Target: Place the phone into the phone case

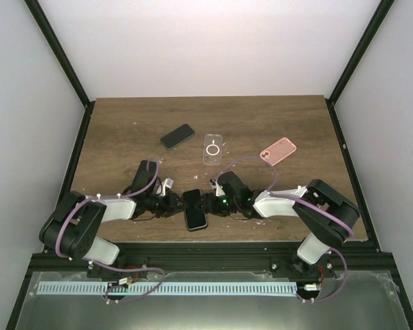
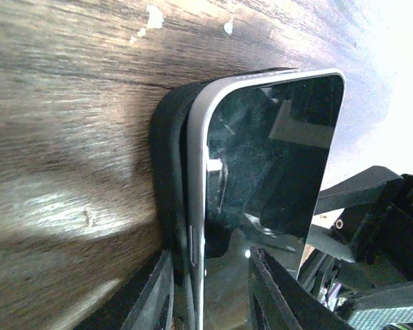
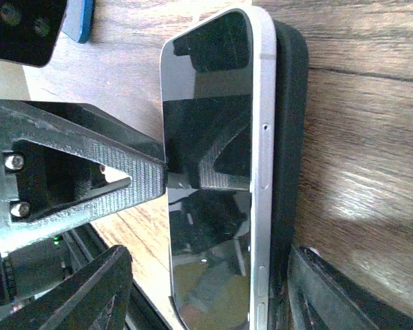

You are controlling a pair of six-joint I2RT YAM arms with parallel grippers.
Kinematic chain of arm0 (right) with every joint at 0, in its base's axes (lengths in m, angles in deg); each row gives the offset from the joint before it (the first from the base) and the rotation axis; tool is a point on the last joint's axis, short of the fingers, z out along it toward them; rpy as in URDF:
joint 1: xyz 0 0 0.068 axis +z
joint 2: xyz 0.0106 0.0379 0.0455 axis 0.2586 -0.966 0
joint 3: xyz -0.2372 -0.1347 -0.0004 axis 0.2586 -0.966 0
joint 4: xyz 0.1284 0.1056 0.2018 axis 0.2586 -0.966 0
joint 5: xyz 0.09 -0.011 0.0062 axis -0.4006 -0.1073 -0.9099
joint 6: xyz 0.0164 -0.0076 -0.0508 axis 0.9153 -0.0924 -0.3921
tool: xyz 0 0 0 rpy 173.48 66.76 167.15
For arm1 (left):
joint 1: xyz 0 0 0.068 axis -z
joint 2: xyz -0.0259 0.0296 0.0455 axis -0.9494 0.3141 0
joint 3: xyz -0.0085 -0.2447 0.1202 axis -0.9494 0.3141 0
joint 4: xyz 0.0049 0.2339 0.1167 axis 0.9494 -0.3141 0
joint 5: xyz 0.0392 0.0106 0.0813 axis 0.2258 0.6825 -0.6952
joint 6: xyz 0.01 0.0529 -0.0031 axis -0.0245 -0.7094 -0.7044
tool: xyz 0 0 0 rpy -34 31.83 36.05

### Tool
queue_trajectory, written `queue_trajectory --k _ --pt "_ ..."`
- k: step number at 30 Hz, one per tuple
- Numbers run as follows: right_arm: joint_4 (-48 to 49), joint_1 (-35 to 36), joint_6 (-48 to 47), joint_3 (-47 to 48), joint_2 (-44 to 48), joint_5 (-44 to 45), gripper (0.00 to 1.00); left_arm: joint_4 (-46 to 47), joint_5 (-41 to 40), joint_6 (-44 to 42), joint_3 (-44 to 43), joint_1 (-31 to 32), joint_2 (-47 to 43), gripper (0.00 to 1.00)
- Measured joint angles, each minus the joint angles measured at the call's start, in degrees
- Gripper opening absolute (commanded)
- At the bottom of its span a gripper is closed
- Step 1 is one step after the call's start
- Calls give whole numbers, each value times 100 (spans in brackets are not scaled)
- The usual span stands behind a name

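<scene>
Now, top view: phone (image 1: 195, 209) flat near the desk (image 1: 275, 117) front edge, between both arms' jaws; clear case (image 1: 213, 148), pink case (image 1: 278, 149), second dark phone (image 1: 177, 136) well behind. Left wrist: phone lying offset over black case (image 2: 168, 172), seemingly not seated; left jaws narrow about that edge, contact unclear. Right wrist: right jaws wide, straddling both. Seating step in hand; next, press raised edge down evenly into case.

L hand (image 1: 173, 204), R hand (image 1: 208, 203) block phone (image 1: 195, 210) sides; far end open.
</scene>
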Motion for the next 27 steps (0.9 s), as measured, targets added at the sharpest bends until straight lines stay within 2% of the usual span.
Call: queue_trajectory --k 9,13,21,27 --pt "863 -59 313 -352 0 -313 62 -26 -92 -48 122 2 -251 44" --pt "1283 -59 498 -437 -26 -507 62 -46 -216 -33 254 0 -476 38" --pt "1812 -94 776 -479 -136 -745 62 -166 -367 -39 308 -26 -592 34" --pt "2424 -120 1060 -496 -562 -892 62 -142 -442 -59 391 -37 -678 29"
